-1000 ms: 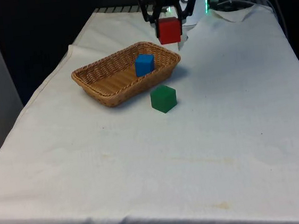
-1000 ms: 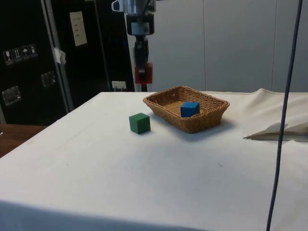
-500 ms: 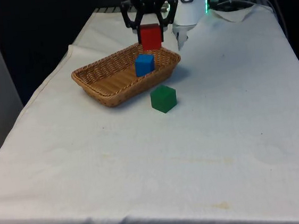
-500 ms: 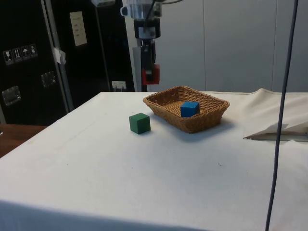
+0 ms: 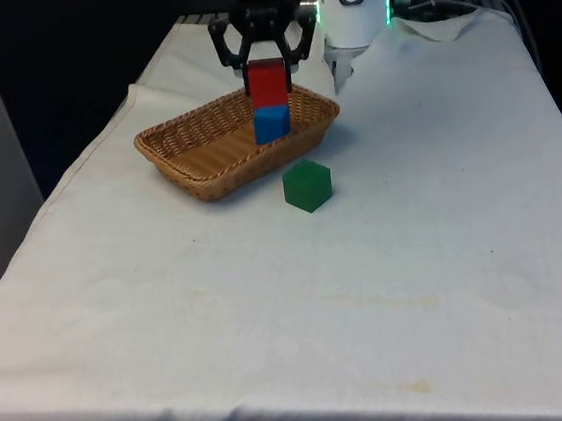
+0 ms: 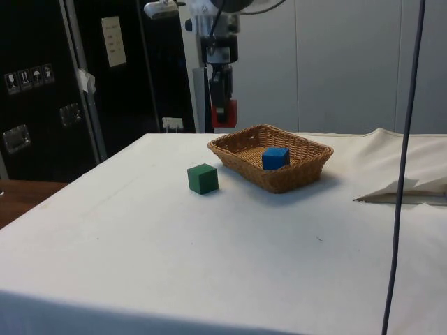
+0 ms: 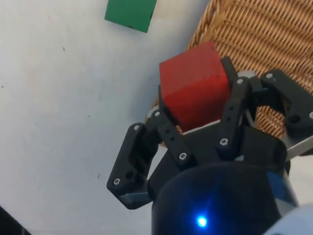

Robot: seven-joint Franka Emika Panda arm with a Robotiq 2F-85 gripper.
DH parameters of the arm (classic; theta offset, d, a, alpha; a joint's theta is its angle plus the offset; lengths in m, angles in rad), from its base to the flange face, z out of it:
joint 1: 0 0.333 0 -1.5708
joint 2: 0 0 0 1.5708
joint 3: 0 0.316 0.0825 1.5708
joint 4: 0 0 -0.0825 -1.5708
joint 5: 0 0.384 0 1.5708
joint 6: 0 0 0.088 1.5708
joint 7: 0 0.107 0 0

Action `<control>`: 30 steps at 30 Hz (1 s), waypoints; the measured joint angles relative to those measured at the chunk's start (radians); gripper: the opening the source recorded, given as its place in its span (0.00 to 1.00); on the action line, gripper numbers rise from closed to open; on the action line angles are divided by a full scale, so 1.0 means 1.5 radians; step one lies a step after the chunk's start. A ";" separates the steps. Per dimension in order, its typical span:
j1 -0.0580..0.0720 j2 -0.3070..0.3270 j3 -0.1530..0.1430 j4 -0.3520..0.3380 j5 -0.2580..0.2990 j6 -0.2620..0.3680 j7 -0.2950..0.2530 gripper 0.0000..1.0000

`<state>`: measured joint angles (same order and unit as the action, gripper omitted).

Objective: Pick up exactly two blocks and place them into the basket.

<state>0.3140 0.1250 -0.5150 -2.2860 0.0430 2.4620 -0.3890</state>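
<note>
My gripper [image 5: 266, 69] is shut on a red block [image 5: 268, 82] and holds it in the air over the near rim of the wicker basket [image 5: 194, 149]. From the side, the red block [image 6: 228, 112] hangs above the basket's [image 6: 293, 174] left edge. Seen from the wrist, the red block [image 7: 195, 88] sits between the fingers, over the rim of the basket [image 7: 264, 44]. A blue block [image 5: 272, 124] lies inside the basket, also visible as the blue block [image 6: 275, 158] from the side. A green block [image 5: 307, 186] rests on the cloth just outside the basket.
The white cloth lies flat over a wide stretch in front of the basket and the green block [image 6: 202, 179]. A crumpled fold of cloth [image 6: 405, 188] rises at the side view's right. The green block [image 7: 129, 13] shows on the cloth beyond the fingers.
The gripper has carried the red block toward the front view's left, from above the cloth near the green block to over the basket's near rim, and a little lower. The blue and green blocks have not moved.
</note>
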 measured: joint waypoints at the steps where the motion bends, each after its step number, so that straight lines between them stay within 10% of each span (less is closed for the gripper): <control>1: -0.001 0.003 -0.003 0.000 0.011 0.000 -0.006 0.01; 30: -0.015 0.106 -0.080 0.021 0.193 0.033 -0.199 0.01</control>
<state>0.2920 0.2840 -0.6350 -2.2550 0.3330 2.5120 -0.6880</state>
